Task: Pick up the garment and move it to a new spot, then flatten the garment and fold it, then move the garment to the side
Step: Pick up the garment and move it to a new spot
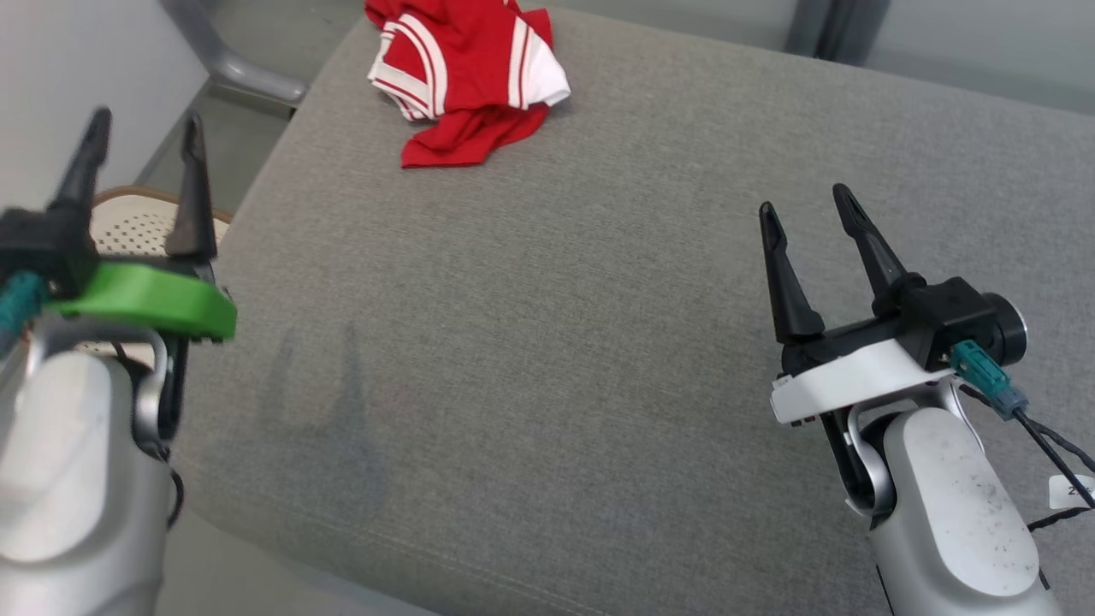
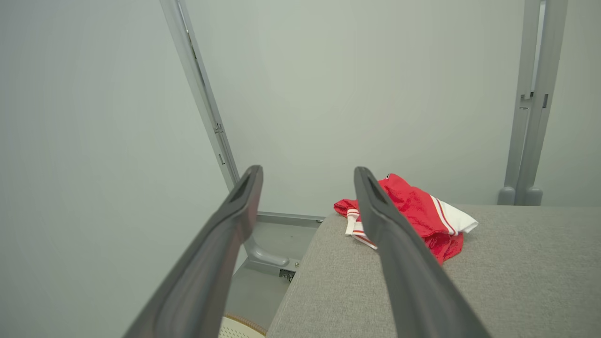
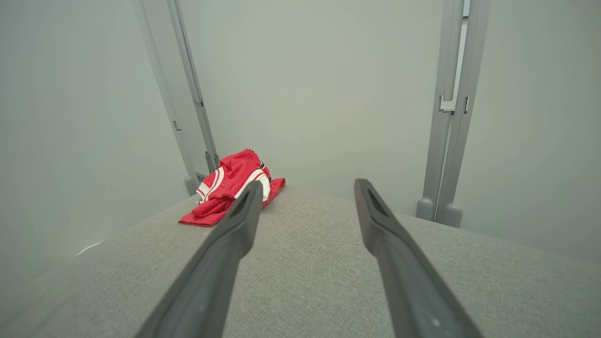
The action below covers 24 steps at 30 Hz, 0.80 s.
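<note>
— Fingers on our left gripper?
— We list them spread apart, gripping nothing, at the left edge of the grey cushion.
— Right gripper?
— Likewise parted and empty, above the cushion's right part.
— Garment?
— We record it red with white stripes, crumpled near the cushion's far left corner, well apart from both grippers.

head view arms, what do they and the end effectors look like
Both forearms are pale silver-grey, with two long tapering black fingers each. The left end effector has a green plate and teal connector. The right end effector has a white plate, teal connector, black cable, white tag and a dark-speckled forearm.
</note>
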Motion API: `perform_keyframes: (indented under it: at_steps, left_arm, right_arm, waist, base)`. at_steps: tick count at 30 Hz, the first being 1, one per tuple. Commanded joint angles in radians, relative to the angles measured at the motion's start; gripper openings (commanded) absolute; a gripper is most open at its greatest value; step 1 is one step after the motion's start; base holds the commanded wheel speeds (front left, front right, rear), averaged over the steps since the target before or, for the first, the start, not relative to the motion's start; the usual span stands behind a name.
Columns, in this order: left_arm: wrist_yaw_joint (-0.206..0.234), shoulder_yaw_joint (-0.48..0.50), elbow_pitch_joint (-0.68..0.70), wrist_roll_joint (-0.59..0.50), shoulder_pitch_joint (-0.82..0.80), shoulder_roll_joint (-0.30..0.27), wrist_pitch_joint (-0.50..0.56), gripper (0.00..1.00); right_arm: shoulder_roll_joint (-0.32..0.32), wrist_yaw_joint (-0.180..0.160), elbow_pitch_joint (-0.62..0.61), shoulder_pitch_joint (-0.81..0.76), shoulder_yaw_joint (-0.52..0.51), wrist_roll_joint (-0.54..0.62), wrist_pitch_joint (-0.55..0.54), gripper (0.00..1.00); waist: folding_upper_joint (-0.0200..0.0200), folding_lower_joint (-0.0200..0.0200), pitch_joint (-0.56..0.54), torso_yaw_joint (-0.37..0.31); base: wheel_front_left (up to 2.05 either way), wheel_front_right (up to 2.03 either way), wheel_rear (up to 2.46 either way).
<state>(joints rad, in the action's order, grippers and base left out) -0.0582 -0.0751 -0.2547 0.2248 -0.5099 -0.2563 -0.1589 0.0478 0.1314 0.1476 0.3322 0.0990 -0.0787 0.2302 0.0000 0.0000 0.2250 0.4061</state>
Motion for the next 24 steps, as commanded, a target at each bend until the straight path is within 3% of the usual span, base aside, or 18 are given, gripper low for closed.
perform_keyframes:
  at_steps: [1,4,13,24]
  left_arm:
    - [-0.013,0.002,-0.014,-0.002,-0.066,-0.019,0.015,1.0]
    - [-0.035,-0.009,-0.063,-0.024,-0.207,-0.085,0.044,1.0]
    - [-0.063,-0.015,-0.259,0.027,-0.484,-0.176,0.124,1.0]
    - [-0.071,-0.067,-0.473,0.108,-0.571,-0.164,0.241,1.0]
  right_arm:
    - [0.005,-0.001,-0.012,0.023,-0.001,0.009,-0.003,1.0]
    - [0.005,-0.001,-0.033,0.044,0.0,0.017,-0.007,1.0]
    - [0.003,-0.001,-0.086,0.104,0.008,-0.004,0.012,1.0]
    - [0.003,-0.001,-0.133,0.122,-0.003,-0.001,0.027,1.0]
  waist:
    - [0.0,0.0,0.137,-0.136]
    - [0.0,0.0,0.197,-0.198]
    - [0.0,0.0,0.352,-0.336]
    - [0.0,0.0,0.424,-0.39]
  base:
    - [0.0,0.0,0.0]
    - [0.0,0.0,0.0]
    - [0.0,0.0,0.0]
    - [0.0,0.0,0.0]
